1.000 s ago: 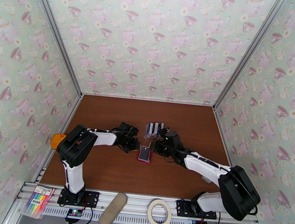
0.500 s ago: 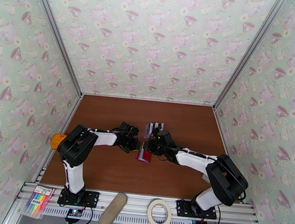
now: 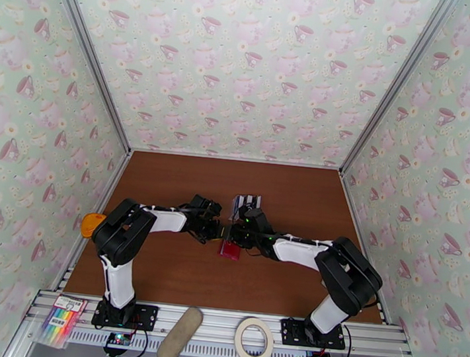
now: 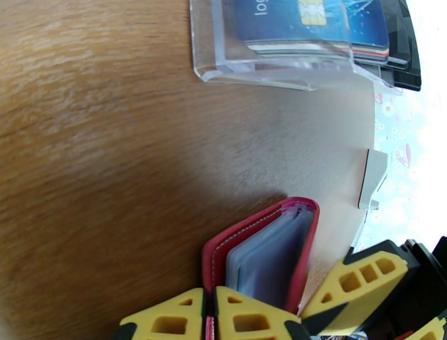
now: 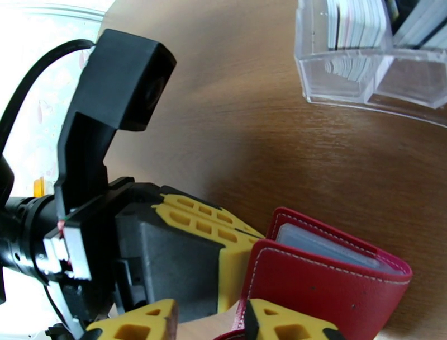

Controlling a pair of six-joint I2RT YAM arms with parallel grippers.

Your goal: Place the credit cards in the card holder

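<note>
Teacup-patterned walls [image 3: 246,64] enclose a brown wooden surface [image 3: 173,269], where two black-and-white arms reach inward and meet near the middle. The left arm [image 3: 158,220] stretches in from the left side, the right arm [image 3: 301,250] from the right.

On the metal rail [image 3: 221,317] at the near edge lie a beige oblong object [image 3: 180,335], a roll of tape [image 3: 254,340] and a pack of coloured markers [image 3: 62,320]. An orange object [image 3: 90,223] sits at the surface's left edge.

Just behind the point where the arms meet stands a clear plastic rack [image 3: 246,202]. It holds the cards [image 4: 310,22] on edge, a blue one with a gold chip in front and darker ones behind it.

The red wallet [image 3: 230,250] rests on the surface between the two arms, near the rack but apart from it. It is partly open, with white stitching along its border and clear sleeves [image 4: 268,263] inside.

The left tool [image 4: 209,316] is clamped together on one red cover of the wallet. The right tool [image 5: 209,324] has its yellow fingers spread apart. The edge of the wallet's other cover runs down between them, close to one finger [image 5: 285,327]. Whether cover and finger touch cannot be told.
</note>
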